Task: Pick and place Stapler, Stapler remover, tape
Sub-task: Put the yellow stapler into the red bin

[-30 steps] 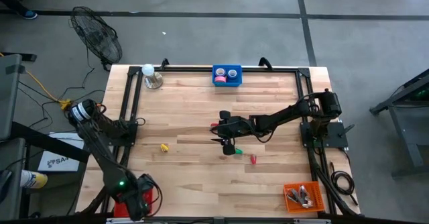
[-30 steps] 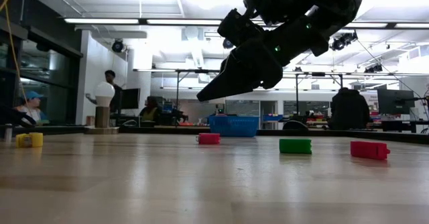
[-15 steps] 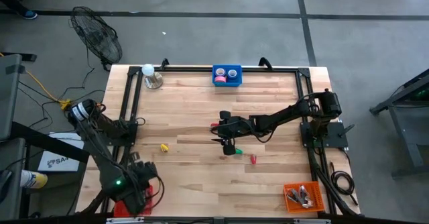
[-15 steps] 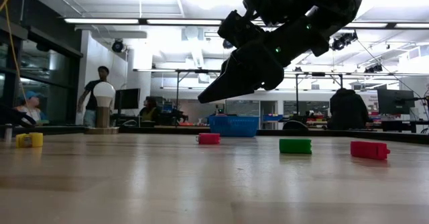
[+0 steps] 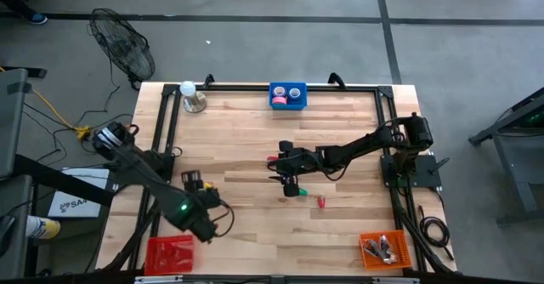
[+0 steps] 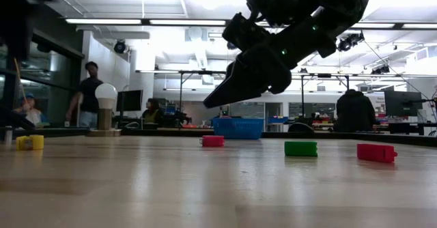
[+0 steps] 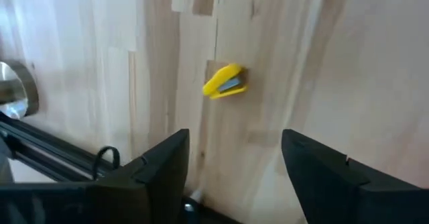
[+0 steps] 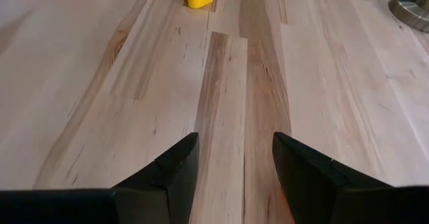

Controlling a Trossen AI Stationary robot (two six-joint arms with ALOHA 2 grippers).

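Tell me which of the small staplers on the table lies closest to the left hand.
The small yellow stapler: it lies alone just beyond the open left hand, while the red, green and pink ones sit clustered under the right arm.

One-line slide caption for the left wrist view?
Left gripper, open and empty, hovers over the wooden table, facing a small yellow stapler.
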